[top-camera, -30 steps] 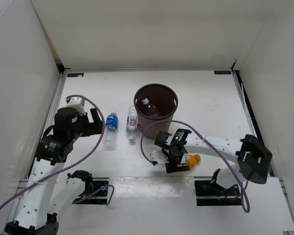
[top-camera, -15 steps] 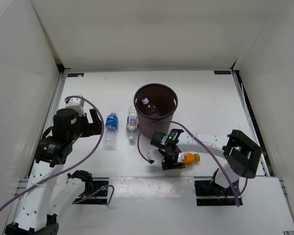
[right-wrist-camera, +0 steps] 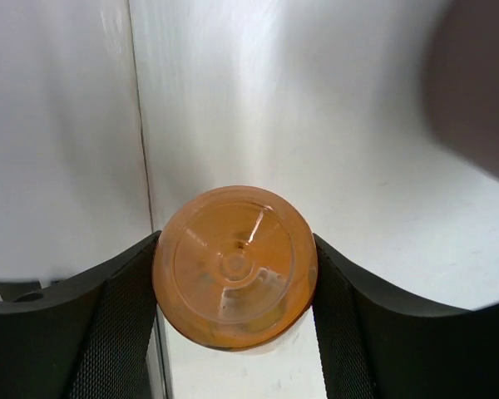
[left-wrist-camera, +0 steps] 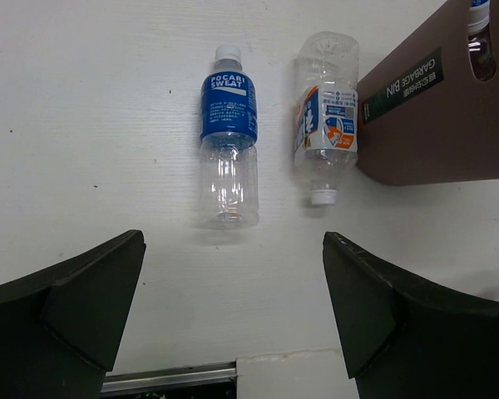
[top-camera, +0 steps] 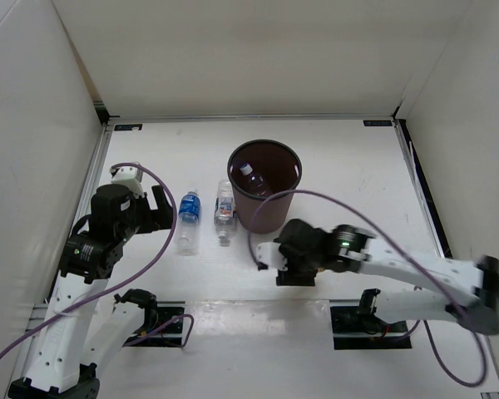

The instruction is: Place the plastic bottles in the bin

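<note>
Right gripper [top-camera: 296, 268] clamps the orange bottle [right-wrist-camera: 234, 264] at the white-walled white table [top-camera: 358, 166].

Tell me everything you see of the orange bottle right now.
The orange bottle shows only its round base, end-on in the right wrist view: translucent orange plastic with a moulded hub and ribs. The right gripper's black fingers press against it on both sides. In the top view the gripper hides it, so cap and label cannot be seen.
</note>
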`<move>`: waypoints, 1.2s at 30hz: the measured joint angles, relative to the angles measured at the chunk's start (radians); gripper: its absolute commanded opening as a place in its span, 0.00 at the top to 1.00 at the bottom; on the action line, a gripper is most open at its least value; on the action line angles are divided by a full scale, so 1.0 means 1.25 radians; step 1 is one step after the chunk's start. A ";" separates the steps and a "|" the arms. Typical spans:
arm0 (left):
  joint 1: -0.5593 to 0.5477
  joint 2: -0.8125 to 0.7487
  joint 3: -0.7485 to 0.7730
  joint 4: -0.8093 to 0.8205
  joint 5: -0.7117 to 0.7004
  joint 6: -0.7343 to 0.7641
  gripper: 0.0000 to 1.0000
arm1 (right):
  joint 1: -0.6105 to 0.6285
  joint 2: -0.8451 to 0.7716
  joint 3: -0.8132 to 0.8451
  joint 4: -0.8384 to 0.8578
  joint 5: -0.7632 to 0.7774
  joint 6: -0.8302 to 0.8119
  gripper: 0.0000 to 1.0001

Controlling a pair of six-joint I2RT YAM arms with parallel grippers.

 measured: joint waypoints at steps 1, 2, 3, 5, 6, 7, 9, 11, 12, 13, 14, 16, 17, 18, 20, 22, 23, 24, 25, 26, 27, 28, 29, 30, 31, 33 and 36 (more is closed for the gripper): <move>0.000 0.000 0.000 0.000 -0.001 0.000 0.00 | -0.003 -0.062 0.000 0.009 -0.016 0.009 1.00; 0.000 0.000 0.000 -0.001 -0.002 0.000 0.00 | -0.009 -0.120 0.001 0.018 -0.028 0.019 1.00; 0.000 0.000 0.000 -0.002 -0.004 0.000 0.00 | -0.016 -0.193 0.002 0.037 -0.041 0.028 1.00; 0.000 0.000 0.000 -0.003 -0.009 0.000 0.00 | -0.028 -0.318 0.002 0.077 -0.056 0.042 1.00; 0.000 0.000 0.000 -0.003 -0.012 0.000 0.00 | -0.027 -0.378 0.003 0.100 -0.058 0.048 1.00; 0.000 0.000 0.000 -0.003 -0.016 0.000 0.00 | -0.027 -0.434 0.004 0.129 -0.052 0.062 1.00; 0.000 0.000 0.000 -0.003 -0.021 -0.001 0.00 | -0.022 -0.513 0.010 0.193 -0.011 0.087 1.00; 0.000 0.002 0.000 -0.002 -0.023 -0.001 0.00 | -0.027 -0.540 0.028 0.262 0.038 0.120 1.00; 0.000 0.005 0.000 -0.003 -0.024 -0.001 0.00 | -0.037 -0.537 0.041 0.295 0.058 0.134 1.00; 0.000 0.007 0.000 -0.002 -0.025 -0.001 0.00 | -0.059 -0.508 0.076 0.316 0.075 0.151 1.00; 0.000 0.010 0.000 -0.002 -0.026 -0.001 0.00 | -0.071 -0.488 0.096 0.333 0.081 0.158 1.00; 0.000 0.018 0.000 -0.002 -0.027 -0.001 0.00 | -0.142 -0.404 0.173 0.361 0.081 0.198 1.00; 0.000 0.023 0.000 -0.002 -0.028 -0.001 0.00 | -0.195 -0.353 0.220 0.373 0.080 0.231 1.00; 0.000 0.029 0.000 -0.002 -0.029 -0.001 0.00 | -0.252 -0.297 0.266 0.400 0.070 0.269 1.00; 0.000 0.040 0.000 -0.002 -0.030 -0.001 0.00 | -0.365 -0.215 0.317 0.452 0.009 0.332 1.00; 0.000 0.054 0.000 -0.002 -0.030 -0.001 0.00 | -0.436 -0.138 0.341 0.495 -0.042 0.393 1.00; 0.000 0.062 0.000 -0.002 -0.030 -0.001 0.00 | -0.452 -0.101 0.350 0.506 -0.052 0.414 1.00; 0.000 0.070 0.000 -0.002 -0.029 -0.001 0.00 | -0.452 -0.069 0.355 0.516 -0.056 0.427 1.00; 0.000 0.080 0.000 -0.002 -0.029 -0.001 0.00 | -0.444 -0.036 0.356 0.522 -0.055 0.439 0.98; 0.000 0.089 0.000 -0.002 -0.029 -0.001 0.00 | -0.431 -0.008 0.356 0.522 -0.055 0.445 0.91; 0.000 0.099 0.000 -0.002 -0.028 -0.001 0.00 | -0.421 0.017 0.356 0.522 -0.055 0.449 0.85; 0.000 0.107 0.000 -0.002 -0.028 -0.001 0.00 | -0.410 0.045 0.358 0.518 -0.059 0.454 0.50; 0.000 0.113 0.000 -0.002 -0.029 -0.002 0.00 | -0.403 0.070 0.368 0.503 -0.064 0.459 0.18; 0.000 0.117 0.000 -0.002 -0.030 -0.004 0.00 | -0.398 0.096 0.391 0.479 -0.068 0.467 0.10; 0.000 0.119 0.000 -0.002 -0.031 -0.005 0.00 | -0.397 0.124 0.421 0.454 -0.067 0.476 0.10; 0.000 0.120 0.000 -0.002 -0.038 -0.009 0.00 | -0.397 0.163 0.494 0.389 -0.051 0.492 0.10; 0.000 0.120 0.000 -0.003 -0.048 -0.020 0.00 | -0.397 0.154 0.562 0.337 -0.002 0.511 0.10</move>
